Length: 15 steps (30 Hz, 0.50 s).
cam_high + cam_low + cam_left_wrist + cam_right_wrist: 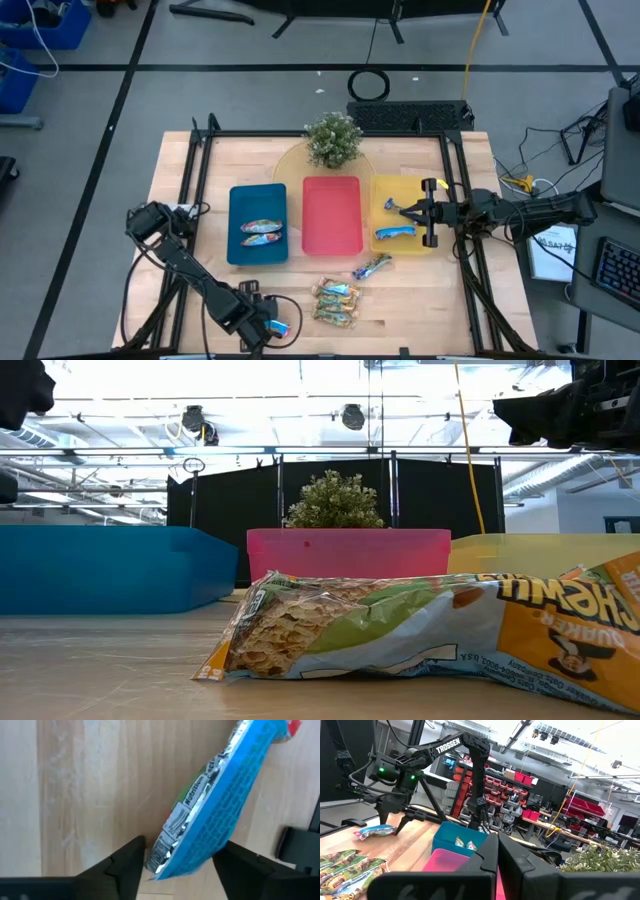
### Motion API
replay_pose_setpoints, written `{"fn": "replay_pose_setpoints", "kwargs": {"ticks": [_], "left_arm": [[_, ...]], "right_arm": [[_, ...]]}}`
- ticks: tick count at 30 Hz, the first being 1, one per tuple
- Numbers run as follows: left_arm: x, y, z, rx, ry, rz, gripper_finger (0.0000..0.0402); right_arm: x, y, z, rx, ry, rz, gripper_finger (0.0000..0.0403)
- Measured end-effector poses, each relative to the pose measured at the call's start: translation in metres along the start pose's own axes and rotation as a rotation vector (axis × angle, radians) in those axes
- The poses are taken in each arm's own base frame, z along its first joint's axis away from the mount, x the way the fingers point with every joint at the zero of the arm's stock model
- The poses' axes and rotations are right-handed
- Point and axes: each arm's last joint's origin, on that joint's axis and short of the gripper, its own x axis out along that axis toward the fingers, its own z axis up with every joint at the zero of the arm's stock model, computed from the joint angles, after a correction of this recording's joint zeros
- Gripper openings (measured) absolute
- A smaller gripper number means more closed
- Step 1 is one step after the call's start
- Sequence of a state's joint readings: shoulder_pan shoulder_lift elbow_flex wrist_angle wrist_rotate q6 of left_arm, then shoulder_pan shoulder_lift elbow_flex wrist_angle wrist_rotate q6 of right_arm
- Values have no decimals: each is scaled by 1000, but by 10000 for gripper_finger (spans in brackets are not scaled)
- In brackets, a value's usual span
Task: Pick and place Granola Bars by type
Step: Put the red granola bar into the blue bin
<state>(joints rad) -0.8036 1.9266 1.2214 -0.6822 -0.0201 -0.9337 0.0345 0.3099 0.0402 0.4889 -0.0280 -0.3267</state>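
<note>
A shiny blue granola bar (pixel 220 800) lies flat on the wood near the table's near edge (pixel 279 326). My left gripper (pixel 268 328) (pixel 180 865) is open and points down, with a finger on either side of one end of that bar. My right gripper (pixel 403 210) (pixel 497 852) is shut and empty, held level above the yellow tray (pixel 432 190). Two blue bars lie in that tray (pixel 389 206) (pixel 395 233). The blue tray (pixel 240 195) holds two blue-and-orange bars (pixel 262 227). Another blue bar (pixel 372 266) and four tan bars (pixel 335 304) (pixel 420 630) lie on the table. My left gripper's fingers (pixel 125 865) come from above and stand across the blue bar's sealed end (pixel 162 852). The bar lies flat on the table. I cannot tell whether either finger touches it.
The red tray (pixel 331 182) (pixel 350 545) sits between the blue and yellow trays. A small potted plant (pixel 333 138) stands behind the trays at the far edge. Bare wood lies at the near left and near right of the table. Black frame rails run along both sides.
</note>
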Motion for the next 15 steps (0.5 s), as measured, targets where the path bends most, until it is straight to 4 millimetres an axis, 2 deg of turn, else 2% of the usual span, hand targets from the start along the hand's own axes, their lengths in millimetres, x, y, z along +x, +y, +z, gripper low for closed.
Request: {"fn": "replay_pose_setpoints", "kwargs": {"ticks": [10,15], "left_arm": [[0,4,3,61,4,13,98],[-12,4,5,96,-47,-9,74]], "right_arm": [[0,0,0,-5,-1,0,2],[0,0,0,-7,0,0,2]]}}
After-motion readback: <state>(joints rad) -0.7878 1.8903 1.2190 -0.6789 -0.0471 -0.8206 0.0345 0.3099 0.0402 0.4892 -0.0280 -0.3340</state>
